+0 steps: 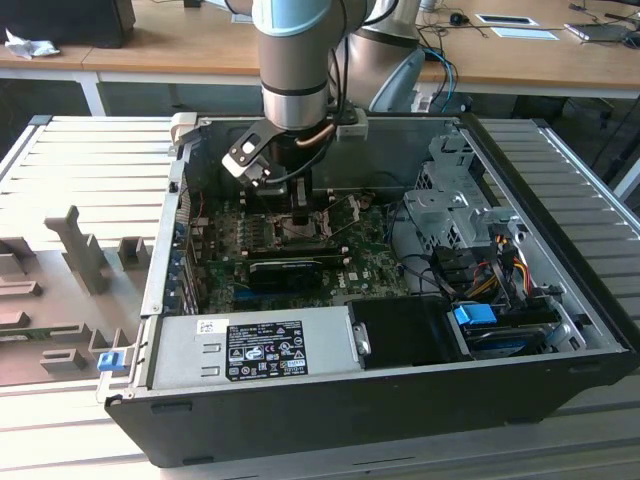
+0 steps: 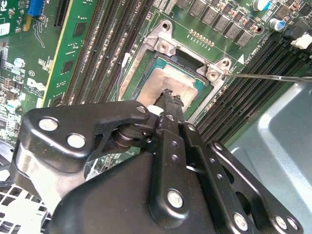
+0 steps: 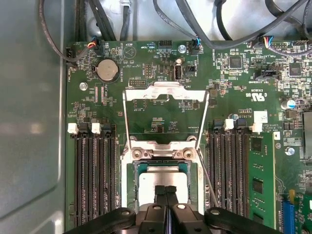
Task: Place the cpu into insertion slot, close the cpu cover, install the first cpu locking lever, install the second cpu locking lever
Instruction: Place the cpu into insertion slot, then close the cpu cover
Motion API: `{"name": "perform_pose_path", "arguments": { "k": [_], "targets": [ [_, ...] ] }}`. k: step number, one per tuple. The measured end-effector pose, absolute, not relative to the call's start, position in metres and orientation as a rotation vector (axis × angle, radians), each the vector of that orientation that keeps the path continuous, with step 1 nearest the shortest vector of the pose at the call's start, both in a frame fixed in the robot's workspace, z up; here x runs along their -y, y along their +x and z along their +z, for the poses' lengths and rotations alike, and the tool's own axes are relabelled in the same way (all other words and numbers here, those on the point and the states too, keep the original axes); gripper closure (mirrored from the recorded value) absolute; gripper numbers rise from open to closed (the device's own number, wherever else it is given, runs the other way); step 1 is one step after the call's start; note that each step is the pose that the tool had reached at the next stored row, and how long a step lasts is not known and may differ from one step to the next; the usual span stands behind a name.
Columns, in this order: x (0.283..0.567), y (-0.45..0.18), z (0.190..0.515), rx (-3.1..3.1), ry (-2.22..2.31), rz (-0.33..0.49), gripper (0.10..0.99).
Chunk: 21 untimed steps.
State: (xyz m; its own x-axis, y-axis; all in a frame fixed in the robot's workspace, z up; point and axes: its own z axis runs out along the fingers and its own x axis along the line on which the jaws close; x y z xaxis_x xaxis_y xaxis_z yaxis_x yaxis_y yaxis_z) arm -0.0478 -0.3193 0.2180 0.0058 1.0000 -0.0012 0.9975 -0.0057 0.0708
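Item: black two-finger gripper (image 3: 166, 188), fingers pressed together with nothing between them, tips at the cpu's top face; whether they touch it cannot be told.
Item: flat square silvery-grey cpu (image 3: 146, 179), lying in the dark square metal-rimmed insertion slot (image 3: 132, 168), mid green circuit board (image 3: 161, 119), between banks of black memory slots (image 3: 95, 175).
Item: thin silver cut-out cpu cover (image 3: 165, 92), swung open off the slot.
Item: thin wire lever (image 3: 207, 184), unlatched beside the slot.

Soft, even light with no hard shadows.
In the exterior view the computer case (image 1: 400, 400) is dim inside; in the first wrist view the cpu (image 3: 163, 176) shows pale glare.
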Motion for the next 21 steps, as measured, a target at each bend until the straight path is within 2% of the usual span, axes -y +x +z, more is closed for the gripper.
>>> {"name": "perform_pose_path", "arguments": {
  "k": [13, 21],
  "targets": [
    [0.320, -0.041, 0.223, -2.180, 2.195, 0.070, 0.980],
    [0.320, -0.041, 0.239, -2.180, 2.195, 0.070, 0.980]
  ]
}}
